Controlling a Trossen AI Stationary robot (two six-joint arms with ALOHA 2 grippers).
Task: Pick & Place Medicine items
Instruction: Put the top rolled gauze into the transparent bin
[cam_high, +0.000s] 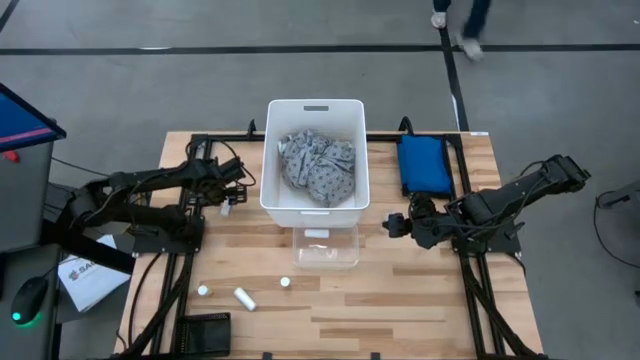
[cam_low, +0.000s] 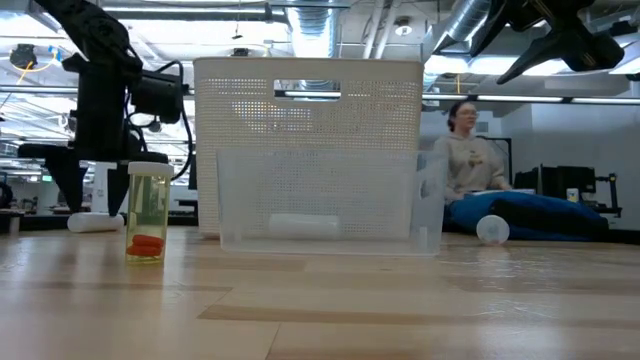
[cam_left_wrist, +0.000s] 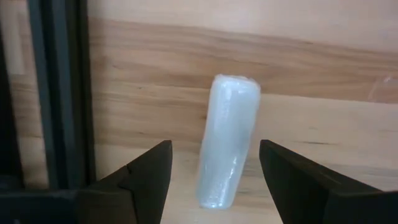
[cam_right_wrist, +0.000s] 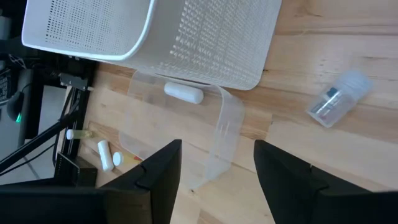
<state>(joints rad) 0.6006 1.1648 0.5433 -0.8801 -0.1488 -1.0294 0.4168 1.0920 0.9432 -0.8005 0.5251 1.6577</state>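
The left claw (cam_left_wrist: 211, 180) hovers low over the counter (cam_high: 400, 290), a pale wood-plank top framed by dark rails, with grey floor around it. Its fingers (cam_left_wrist: 134, 180) stand wide apart and grip nothing. Between them, flat on the planks, lies a white cylinder (cam_left_wrist: 227, 140), finger-shaped, rounded at its far end and wrapped in something glossy; neither finger touches it. From above, this cylinder (cam_high: 226, 207) shows just beside the claw (cam_high: 232, 197).

Beyond that claw, toward the counter's middle, stands a white perforated bin (cam_high: 277, 170) holding a grey patterned cloth (cam_high: 318, 165). Against the bin's near side sits a clear tray (cam_high: 345, 258) with one white cylinder inside (cam_high: 316, 234).

Farther off, near the counter's front edge, three more medicine items lie well apart: a small bottle (cam_high: 203, 290), a short cylinder (cam_high: 244, 298) and an upright capped vial (cam_high: 285, 282). In the low view, a clear vial with a white cap (cam_low: 147, 212) stands upright with something orange at its bottom.

The right claw (cam_high: 398, 224) waits on the bin's other side, fingers (cam_right_wrist: 155, 171) parted and empty, just beside a blue padded pouch (cam_high: 423, 165). A clear capped vial (cam_right_wrist: 339, 99) lies on its side on the wood there.

Across the room, a person (cam_low: 470, 150) walks beneath exposed ceiling ducts.
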